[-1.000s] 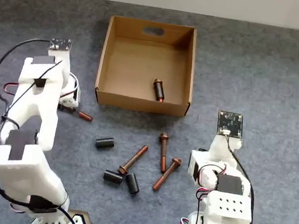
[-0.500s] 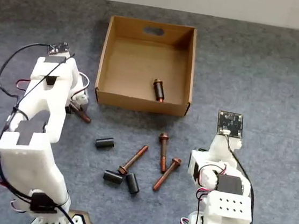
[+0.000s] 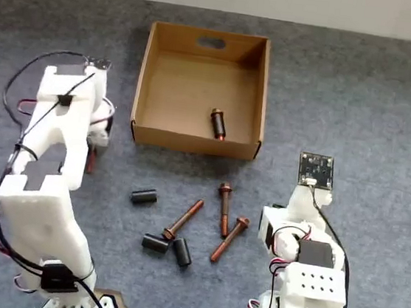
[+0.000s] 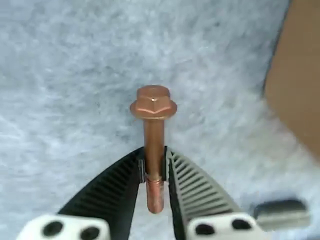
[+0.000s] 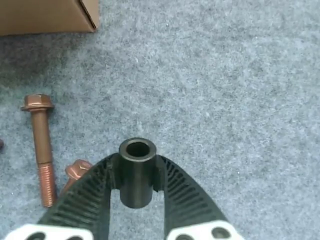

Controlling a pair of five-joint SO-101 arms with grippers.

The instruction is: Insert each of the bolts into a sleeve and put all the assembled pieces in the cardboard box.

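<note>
The cardboard box [image 3: 145,80] holds one assembled bolt-and-sleeve piece [image 3: 218,123], lying near the wall that faces the arms. On the grey carpet [image 3: 374,106] on the arms' side of the box lie three loose bolts [image 3: 183,220] [image 3: 223,208] [image 3: 229,239] and three loose sleeves [image 3: 143,196] [image 3: 155,243] [image 3: 182,252]. Off the box's near corner on its own side, the left gripper [image 4: 153,155] has its fingers pinched on the shank of a fourth bolt [image 4: 153,125], while off the other near corner the right gripper [image 5: 136,165] clasps a fourth sleeve [image 5: 135,187].
</note>
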